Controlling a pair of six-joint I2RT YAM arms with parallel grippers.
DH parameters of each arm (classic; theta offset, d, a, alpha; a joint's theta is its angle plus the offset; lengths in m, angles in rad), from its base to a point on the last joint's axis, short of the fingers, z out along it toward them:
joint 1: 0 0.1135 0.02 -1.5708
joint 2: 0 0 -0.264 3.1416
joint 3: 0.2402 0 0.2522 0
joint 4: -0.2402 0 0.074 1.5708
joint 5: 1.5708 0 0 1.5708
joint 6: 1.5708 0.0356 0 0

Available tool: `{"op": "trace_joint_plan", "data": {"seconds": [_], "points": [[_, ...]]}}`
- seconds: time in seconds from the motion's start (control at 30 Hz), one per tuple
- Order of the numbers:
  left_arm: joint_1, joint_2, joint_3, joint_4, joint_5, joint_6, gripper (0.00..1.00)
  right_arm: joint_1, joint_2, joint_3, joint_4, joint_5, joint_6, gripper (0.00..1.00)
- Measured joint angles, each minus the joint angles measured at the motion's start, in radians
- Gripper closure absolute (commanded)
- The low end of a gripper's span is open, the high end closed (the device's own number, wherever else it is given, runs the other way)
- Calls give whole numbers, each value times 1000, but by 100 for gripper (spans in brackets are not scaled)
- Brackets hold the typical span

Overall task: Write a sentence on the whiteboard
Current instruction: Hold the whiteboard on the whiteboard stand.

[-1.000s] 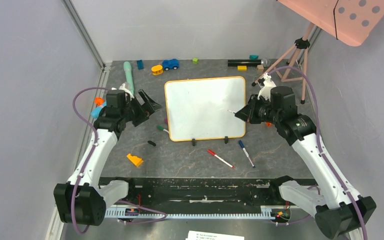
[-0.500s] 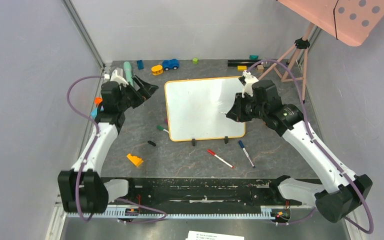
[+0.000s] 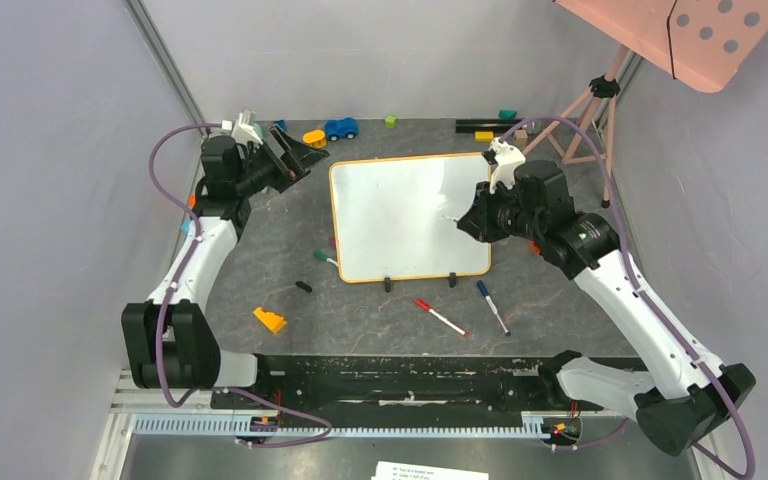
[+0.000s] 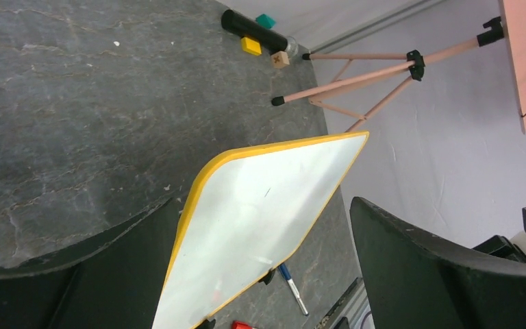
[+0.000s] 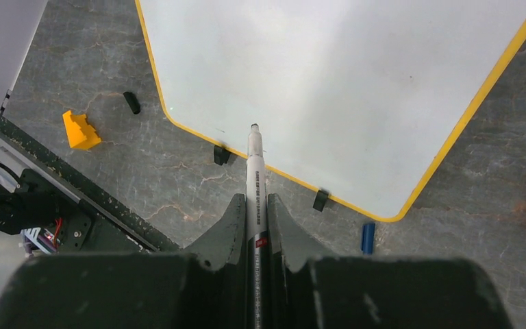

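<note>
The whiteboard [image 3: 400,215] with its orange frame lies mid-table and is blank; no sentence shows, only a tiny dark fleck in the left wrist view [image 4: 267,193]. My right gripper [image 3: 472,221] is shut on a white marker [image 5: 255,171], tip out. In the right wrist view the tip sits over the board's near-left edge [image 5: 178,116]. I cannot tell whether it touches. My left gripper [image 3: 305,160] is open and empty, raised off the board's far-left corner. Its fingers [image 4: 438,267] frame the board [image 4: 246,226].
A red marker [image 3: 440,317] and a blue marker [image 3: 492,306] lie in front of the board. A green marker [image 3: 322,257], black cap [image 3: 303,286] and orange block [image 3: 269,320] lie to its left. Toys [image 3: 340,128], a black tube [image 3: 490,126] and a wooden easel [image 3: 585,115] stand at the back.
My left gripper has moved toward the back and risen. My right gripper has shifted only slightly with the marker.
</note>
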Motion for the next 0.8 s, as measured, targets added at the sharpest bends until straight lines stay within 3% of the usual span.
{"op": "trace_joint_plan", "data": {"seconds": [0.57, 0.8], "points": [[0, 170, -16, 252, 187, 63, 0, 0, 93, 9, 111, 16, 2, 100], [63, 279, 18, 300, 296, 58, 0, 0, 145, 52, 175, -1, 16, 100]]}}
